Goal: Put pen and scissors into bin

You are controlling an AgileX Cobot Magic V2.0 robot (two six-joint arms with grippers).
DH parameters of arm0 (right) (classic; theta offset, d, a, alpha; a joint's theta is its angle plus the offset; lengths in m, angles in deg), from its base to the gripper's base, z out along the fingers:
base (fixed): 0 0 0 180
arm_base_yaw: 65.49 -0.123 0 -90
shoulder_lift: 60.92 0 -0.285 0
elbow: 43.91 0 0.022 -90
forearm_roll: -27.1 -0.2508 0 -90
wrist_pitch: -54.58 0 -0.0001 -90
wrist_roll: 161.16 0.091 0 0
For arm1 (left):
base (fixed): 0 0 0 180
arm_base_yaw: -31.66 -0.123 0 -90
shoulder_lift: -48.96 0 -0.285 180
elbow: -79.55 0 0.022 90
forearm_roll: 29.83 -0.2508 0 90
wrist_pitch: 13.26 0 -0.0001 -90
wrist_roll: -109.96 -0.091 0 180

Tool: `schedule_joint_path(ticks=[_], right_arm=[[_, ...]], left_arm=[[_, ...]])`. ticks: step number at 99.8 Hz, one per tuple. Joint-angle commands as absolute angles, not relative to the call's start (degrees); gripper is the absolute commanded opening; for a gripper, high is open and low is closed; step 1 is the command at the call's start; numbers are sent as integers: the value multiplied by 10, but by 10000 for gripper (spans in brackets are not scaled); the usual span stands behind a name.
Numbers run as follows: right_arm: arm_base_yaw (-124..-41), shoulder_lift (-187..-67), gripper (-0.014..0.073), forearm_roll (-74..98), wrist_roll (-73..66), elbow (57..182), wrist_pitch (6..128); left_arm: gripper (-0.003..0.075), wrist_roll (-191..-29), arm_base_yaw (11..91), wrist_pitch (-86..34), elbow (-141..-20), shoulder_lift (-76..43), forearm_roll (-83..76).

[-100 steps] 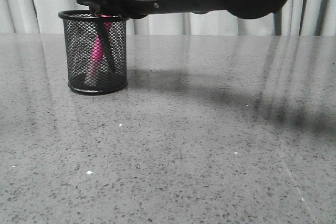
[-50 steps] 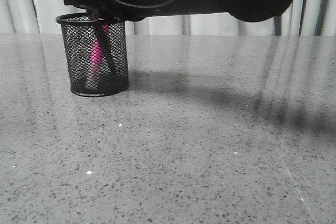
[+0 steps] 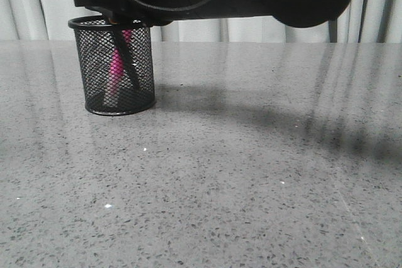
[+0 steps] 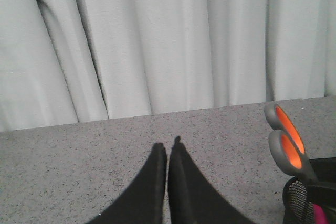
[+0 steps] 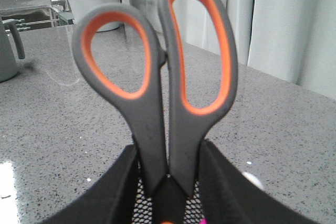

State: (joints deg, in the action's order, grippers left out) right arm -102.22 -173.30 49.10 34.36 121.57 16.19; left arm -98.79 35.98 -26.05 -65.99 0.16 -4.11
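the grey speckled stone worktop carries one thing in the front view, the small round black wire-mesh bin, standing upright at the far left. above it reaches the right arm, whose gripper has its jaws clamped on the long scissors with grey handles and orange-lined loops, just below the loops. the blades already run down inside the bin, slanting across it, and the slim magenta-pink pen leans there too, behind the mesh. the left gripper waits well aside with its jaws together, holding nothing. the step in hand looks to be the release: to do it well, the right arm should lower until the blade tips meet the bin's base, then part its jaws gently. it should lift straight up, so the loops do not catch and tip the light bin.
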Motion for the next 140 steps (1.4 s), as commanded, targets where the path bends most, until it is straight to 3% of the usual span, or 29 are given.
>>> schedule_joint_path(ticks=[1, 9, 63, 77, 94, 117, 140], right_arm=[[-1016, -1703, 311, 491, 340, 1226, 118], [-1015, -1701, 340, 491, 340, 1226, 113], [-974, -1602, 335, 490, 340, 1226, 110], [-945, -1537, 200, 489, 340, 1226, 192], [-903, -1443, -77, 489, 340, 1225, 384], [-826, -1317, -69, 491, 340, 1138, 386], [-740, -1152, -69, 489, 340, 939, 286]], left_arm=[[-22, -982, 359, -218, -675, 4, -32], [-22, -982, 359, -218, -675, 4, -32], [-22, -982, 359, -218, -675, 4, -34], [-22, -982, 359, -218, -675, 4, -39], [-22, -982, 359, -218, -675, 4, -41], [-22, -983, 359, -215, -667, 21, -41], [-22, -984, 359, -143, -581, 104, -39]])
